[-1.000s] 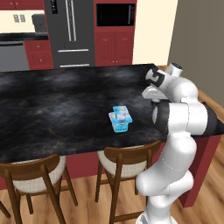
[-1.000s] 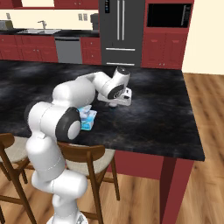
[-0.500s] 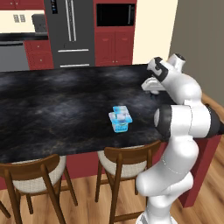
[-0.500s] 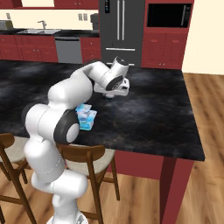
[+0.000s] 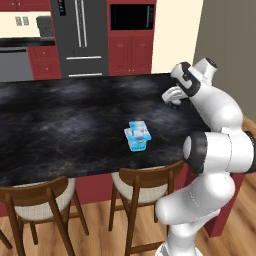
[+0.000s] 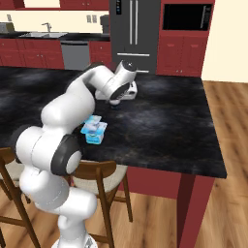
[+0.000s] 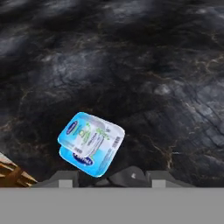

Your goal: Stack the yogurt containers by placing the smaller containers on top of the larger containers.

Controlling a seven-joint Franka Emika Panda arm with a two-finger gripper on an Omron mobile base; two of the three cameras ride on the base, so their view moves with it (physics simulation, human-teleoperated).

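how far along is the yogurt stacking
Done, by the look of it: the small cup sits on top of the larger tub in the middle of the black counter. In hand: nothing; the gripper hangs open above the counter, just beside and behind the stack. Left: probably only pulling the arm clear.

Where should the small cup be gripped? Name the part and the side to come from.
Grip the small cup by two opposite side walls just under its lid, coming straight down from above. It appears to stand upright on the tub, so its top is free, while a low sideways approach would likely bump the tub's wide rim.
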